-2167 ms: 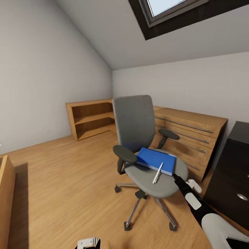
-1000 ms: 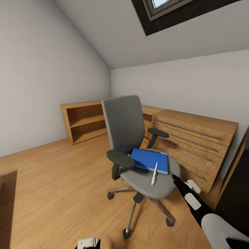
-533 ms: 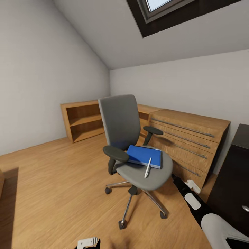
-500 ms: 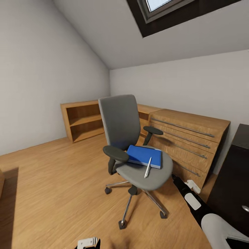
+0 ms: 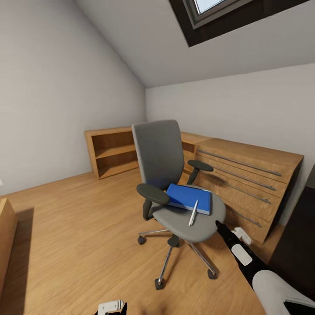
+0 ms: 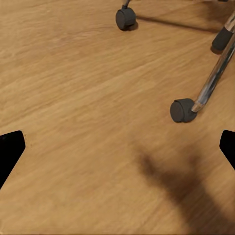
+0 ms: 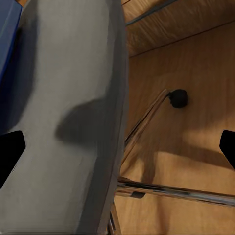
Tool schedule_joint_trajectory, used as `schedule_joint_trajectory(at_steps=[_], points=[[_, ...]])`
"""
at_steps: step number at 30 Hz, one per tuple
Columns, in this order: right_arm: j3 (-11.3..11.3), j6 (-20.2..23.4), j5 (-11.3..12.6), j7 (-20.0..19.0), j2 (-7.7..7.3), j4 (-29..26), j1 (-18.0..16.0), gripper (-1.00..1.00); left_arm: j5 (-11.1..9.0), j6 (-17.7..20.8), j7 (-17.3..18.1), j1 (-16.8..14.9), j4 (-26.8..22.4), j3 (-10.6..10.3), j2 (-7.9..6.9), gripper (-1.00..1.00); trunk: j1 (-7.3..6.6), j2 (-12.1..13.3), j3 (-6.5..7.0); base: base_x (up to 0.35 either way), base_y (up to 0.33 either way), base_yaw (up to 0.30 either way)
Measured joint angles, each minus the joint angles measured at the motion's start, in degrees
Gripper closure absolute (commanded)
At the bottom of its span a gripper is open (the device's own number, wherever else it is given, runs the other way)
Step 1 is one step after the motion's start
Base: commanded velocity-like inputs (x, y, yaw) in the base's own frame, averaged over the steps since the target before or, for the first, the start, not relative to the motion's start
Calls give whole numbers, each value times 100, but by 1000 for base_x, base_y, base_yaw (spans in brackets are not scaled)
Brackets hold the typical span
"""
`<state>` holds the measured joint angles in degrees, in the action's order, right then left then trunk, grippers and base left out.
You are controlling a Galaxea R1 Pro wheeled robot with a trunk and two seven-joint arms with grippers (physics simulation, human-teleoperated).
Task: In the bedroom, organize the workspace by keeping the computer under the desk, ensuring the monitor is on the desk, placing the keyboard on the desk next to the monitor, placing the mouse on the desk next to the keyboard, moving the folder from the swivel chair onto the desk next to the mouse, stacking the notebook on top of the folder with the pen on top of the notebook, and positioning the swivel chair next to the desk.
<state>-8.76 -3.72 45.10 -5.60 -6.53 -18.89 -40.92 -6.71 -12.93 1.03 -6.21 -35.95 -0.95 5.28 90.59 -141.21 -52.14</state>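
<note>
- Centrally, the swivel chair [image 5: 175,183] stands on the wood floor [image 5: 78,227], carrying the folder [image 5: 189,197] and pen [image 5: 193,213].
- Right gripper [image 5: 217,225] hovers beside the seat edge, jaws spread wide.
- Left gripper [image 6: 117,147] above the floor, jaws parted too.

Black armrests [image 5: 152,194] flank the folder [image 5: 189,197]; the seat's front edge seems open

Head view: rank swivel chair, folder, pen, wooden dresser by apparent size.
Largest to smallest:
1. swivel chair and wooden dresser: similar in apparent size, and the chair is nearer, so unranked
2. folder
3. pen
</note>
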Motion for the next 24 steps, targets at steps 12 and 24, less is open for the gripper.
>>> schedule_joint_trajectory(at_steps=[12,24], points=[[8,0,-1,3,3,-1,0,-100,0,-2,-2,0,1,0,0,-100,0,0,0,0,0,67],[-44,0,-20,-3,2,-10,-6,-100,-1,0,-8,1,-1,1,0,-100,-1,-1,1,0,0,112]])
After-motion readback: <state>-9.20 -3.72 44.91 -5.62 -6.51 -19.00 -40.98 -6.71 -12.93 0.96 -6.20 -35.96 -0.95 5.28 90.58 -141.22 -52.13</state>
